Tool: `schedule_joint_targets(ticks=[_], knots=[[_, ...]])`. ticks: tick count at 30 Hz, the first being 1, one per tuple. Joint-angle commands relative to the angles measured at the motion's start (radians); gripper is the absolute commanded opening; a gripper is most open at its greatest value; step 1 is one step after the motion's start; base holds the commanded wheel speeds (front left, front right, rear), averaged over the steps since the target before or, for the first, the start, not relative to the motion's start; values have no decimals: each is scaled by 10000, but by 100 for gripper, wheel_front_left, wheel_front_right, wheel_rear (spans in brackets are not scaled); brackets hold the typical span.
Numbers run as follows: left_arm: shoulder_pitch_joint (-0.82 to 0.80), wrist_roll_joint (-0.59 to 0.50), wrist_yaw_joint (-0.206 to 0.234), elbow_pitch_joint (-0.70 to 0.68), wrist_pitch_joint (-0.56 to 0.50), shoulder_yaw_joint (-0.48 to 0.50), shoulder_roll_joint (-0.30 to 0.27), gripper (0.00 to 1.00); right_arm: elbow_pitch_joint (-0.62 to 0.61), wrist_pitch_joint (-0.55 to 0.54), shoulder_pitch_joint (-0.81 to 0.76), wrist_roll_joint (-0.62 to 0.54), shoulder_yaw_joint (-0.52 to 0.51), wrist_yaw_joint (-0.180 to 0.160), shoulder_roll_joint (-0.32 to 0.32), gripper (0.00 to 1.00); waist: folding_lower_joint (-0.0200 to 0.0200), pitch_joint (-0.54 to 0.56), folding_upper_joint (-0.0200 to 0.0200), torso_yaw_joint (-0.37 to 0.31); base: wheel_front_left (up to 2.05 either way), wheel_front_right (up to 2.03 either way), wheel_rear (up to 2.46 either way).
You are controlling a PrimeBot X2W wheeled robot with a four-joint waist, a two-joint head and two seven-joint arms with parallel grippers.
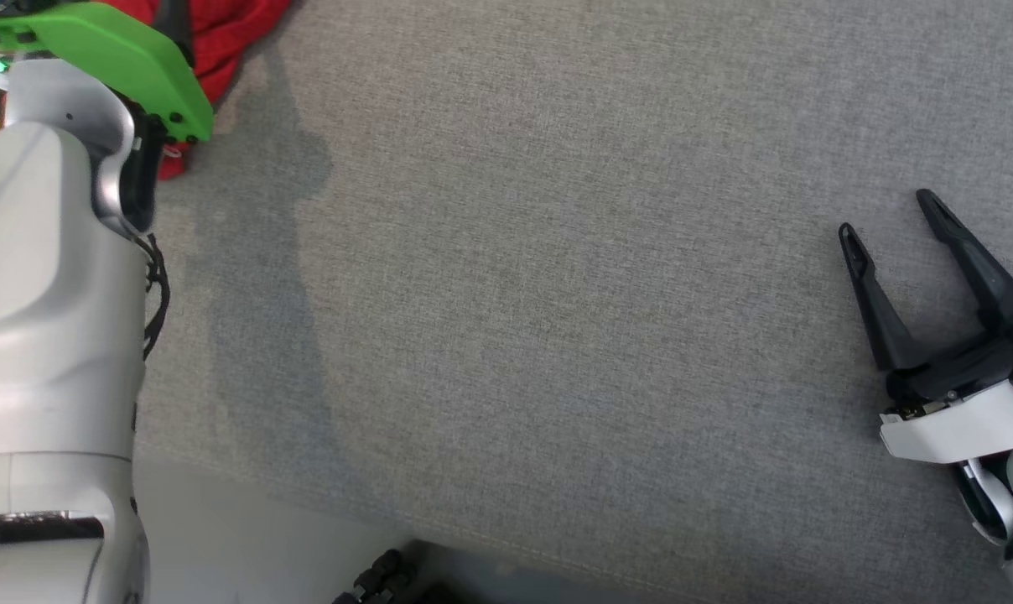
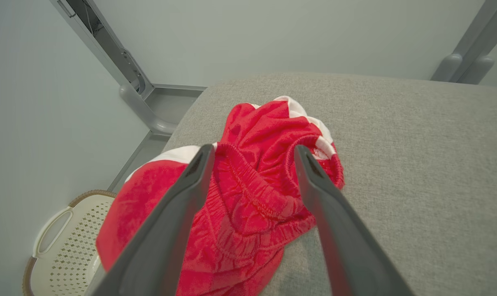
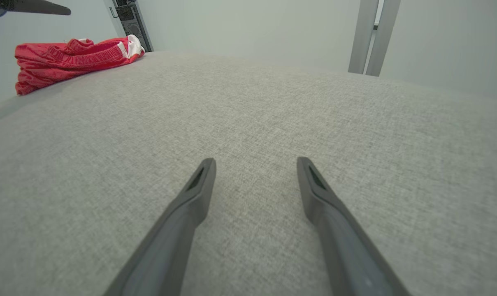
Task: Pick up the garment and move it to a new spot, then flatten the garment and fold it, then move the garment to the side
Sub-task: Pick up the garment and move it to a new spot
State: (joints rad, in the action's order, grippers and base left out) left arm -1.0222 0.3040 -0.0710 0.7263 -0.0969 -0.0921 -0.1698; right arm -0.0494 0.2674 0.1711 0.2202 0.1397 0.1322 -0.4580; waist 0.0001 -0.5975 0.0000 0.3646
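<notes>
At the far left corner of the grey cloth-covered table point(image 1: 515, 294) lies the garment point(image 2: 252, 193), a pair of red shorts with white trim, bunched in a crumpled heap with the elastic waistband turned up. In the left wrist view one part of it seems to spill over the table's left edge, above a pale plastic basket point(image 2: 59, 246) on the floor below.

The left gripper point(image 2: 253, 151) hangs over the heap with its two fingers spread wide, one on each side of the waistband. They hold nothing, and I cannot tell whether the tips touch the cloth. The right gripper point(image 1: 885, 214) is well apart from the shorts, at the near right over bare table. Its fingers are spread wide too, and empty.

By my reading, nothing of the task is done yet:
- The shorts have not been picked up, so the move to a new spot is not made.
- The flattening, the folding and the last shift to the side are all left to do.

The step in hand looks like the first one — the left arm reaching in to take hold of the heap. The wide bare middle of the table seems the likely place for spreading it out.
</notes>
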Motion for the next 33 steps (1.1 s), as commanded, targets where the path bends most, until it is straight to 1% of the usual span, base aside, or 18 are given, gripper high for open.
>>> schedule_joint_targets(ticks=[1,4,8,12,17,18,22,26,29,33], knots=[[-439,120,-23,345,-144,119,-164,100,410,-61,-86,-100,-151,-31,-148,100,-1,-527,0,-446,0,0,0],[-902,303,57,1371,-294,261,-249,100,252,-95,-82,-168,-376,-34,-171,100,-1,-759,0,-654,0,0,0],[-1299,475,-25,2448,-192,384,-365,100,44,-111,-126,-221,-602,-34,-182,100,-1,-963,0,-866,0,0,0],[-1397,571,-108,3343,-11,427,-490,100,-136,-117,-161,-261,-750,-35,-195,100,-1,-1114,0,-995,0,0,0],[-1429,562,-171,4191,65,297,-500,100,-271,-120,-239,-313,-870,-36,-203,100,-1,-1241,0,-1026,0,0,0],[-1444,529,-194,4294,186,254,-508,0,-292,-120,-230,-317,-882,-36,-199,100,-1,-1257,0,-1023,0,0,0],[-1435,548,-387,4508,759,116,-660,0,-337,-120,-98,-348,-788,-34,-77,100,-1,-1152,0,-1051,0,0,0],[-1466,472,-499,4368,1723,-41,-845,0,-324,-117,20,-296,-653,-29,114,100,-1,-776,0,-1088,0,0,0],[-1406,416,-554,4224,2408,-231,-989,0,-308,-91,118,-235,-488,-20,375,100,-1,-299,0,-1175,0,0,0],[-1179,318,-588,3994,2942,-576,-1100,0,-213,-47,214,-149,-297,-13,782,100,-1,519,0,-1374,0,0,0]])
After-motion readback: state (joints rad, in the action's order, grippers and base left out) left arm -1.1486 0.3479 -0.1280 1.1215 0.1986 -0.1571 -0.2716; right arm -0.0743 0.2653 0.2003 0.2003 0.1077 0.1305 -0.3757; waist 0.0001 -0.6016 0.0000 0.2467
